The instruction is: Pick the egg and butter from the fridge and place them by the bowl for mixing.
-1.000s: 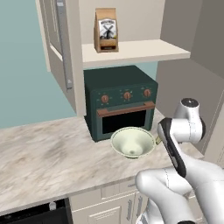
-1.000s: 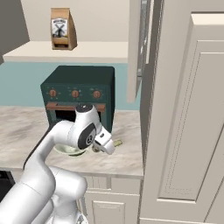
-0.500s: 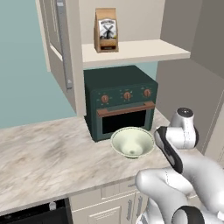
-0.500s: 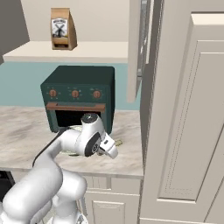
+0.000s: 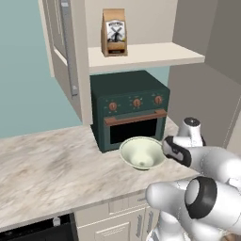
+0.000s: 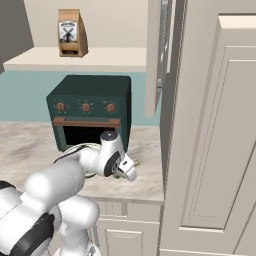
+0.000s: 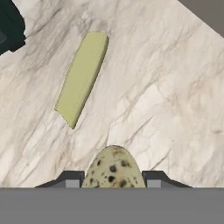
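Compared with a second ago, the arm is seen only slightly shifted: the wrist, then beside the bowl, is still beside it, close over the worktop (image 5: pixel 52 164). The bowl and the toaster oven (image 5: pixel 131 108) are unchanged in place.

In the hand view the egg (image 7: pixel 113 168) is pinched between the two fingers (image 7: pixel 71 179), one dark tip at each side of it. The egg is beige, speckled with dark brown spots, with its narrower end pointing away from the hand. Whether it touches the worktop cannot be told.

Beyond the fingers, to the upper left in the hand view, the butter (image 7: pixel 82 77) is seen lying flat on the marbled worktop, a pale yellow-green stick, apart from the egg. In the right base view the gripper (image 6: pixel 131 168) is held low over the worktop just in front of the toaster oven, with the bowl behind the arm. A brown bag (image 5: pixel 114 32) stands on the shelf (image 5: pixel 155 54) above.
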